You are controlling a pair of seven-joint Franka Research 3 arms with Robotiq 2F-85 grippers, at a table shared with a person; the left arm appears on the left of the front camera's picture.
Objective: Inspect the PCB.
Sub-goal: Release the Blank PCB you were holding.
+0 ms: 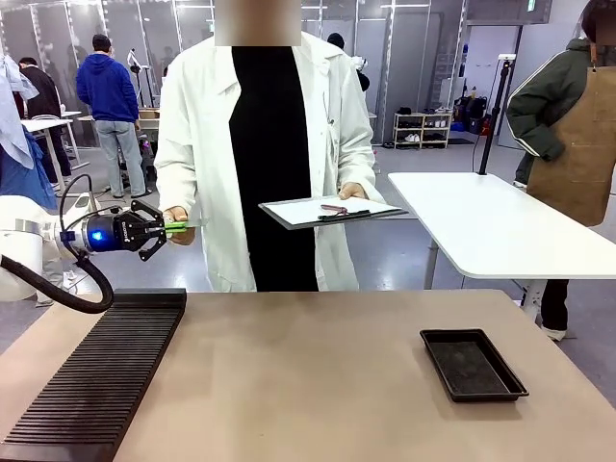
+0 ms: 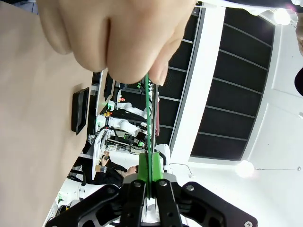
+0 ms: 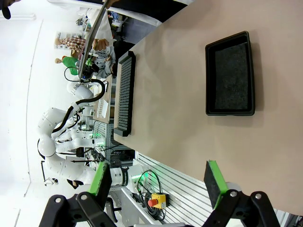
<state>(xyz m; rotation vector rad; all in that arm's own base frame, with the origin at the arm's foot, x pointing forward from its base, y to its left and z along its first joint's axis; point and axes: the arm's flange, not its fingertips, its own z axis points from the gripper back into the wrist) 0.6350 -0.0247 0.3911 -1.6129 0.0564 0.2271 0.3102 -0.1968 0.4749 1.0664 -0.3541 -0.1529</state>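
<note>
Pressed together at the bottom of the left wrist view, the left gripper (image 2: 149,163) pinches the PCB (image 2: 147,123) edge-on, while the person's hand (image 2: 113,38) clasps its far end at upper left. This looks like a handover: best to hold steady and release only once that hand grips firmly. The right gripper (image 3: 157,165) hangs spread over the desk (image 3: 180,71).

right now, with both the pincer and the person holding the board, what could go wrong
1. The left pincer is shut on the thin PCB while the person's hand pinches its far edge: a pull from either side could flex it.
2. If both release together, it would likely drop.
</note>
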